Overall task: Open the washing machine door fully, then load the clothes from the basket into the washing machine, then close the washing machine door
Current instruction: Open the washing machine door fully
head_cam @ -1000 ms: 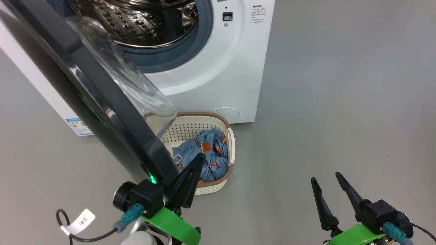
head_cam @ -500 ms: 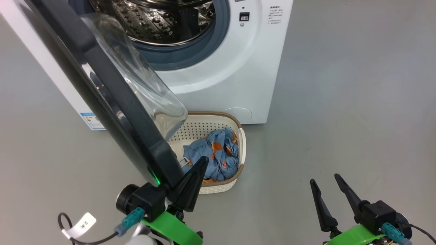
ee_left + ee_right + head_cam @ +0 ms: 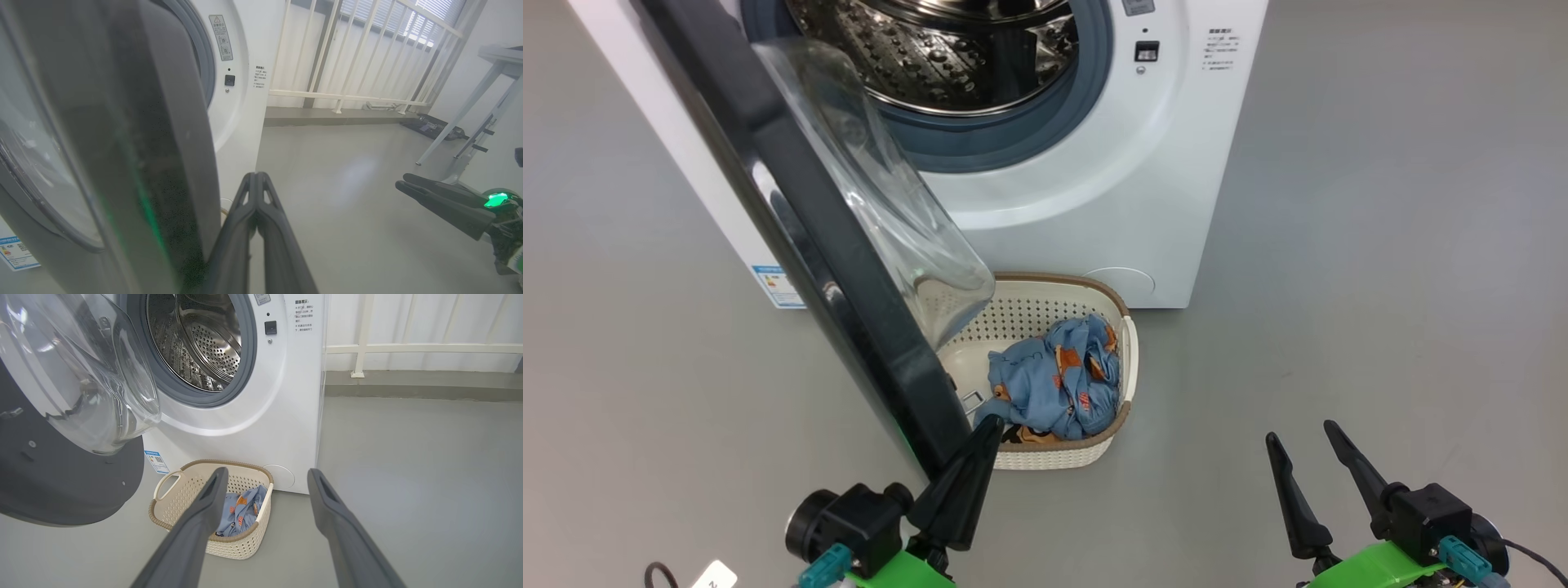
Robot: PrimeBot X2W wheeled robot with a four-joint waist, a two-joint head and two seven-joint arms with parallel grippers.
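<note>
While the left gripper point(image 3: 991, 423) sits, jaws pressed together, just beside the rim of the open washing machine door point(image 3: 841, 294), that door overhangs the basket point(image 3: 1029, 314) of clothes point(image 3: 1049, 384) beyond its tips. The right gripper point(image 3: 1299, 431), jaws apart, hovers over grey floor point(image 3: 1339, 286).

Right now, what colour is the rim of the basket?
Brown, on a cream basket; the right wrist view shows it best.

Bright even light, floor point(image 3: 359, 183) glare, wrist-view edge distortion
</note>
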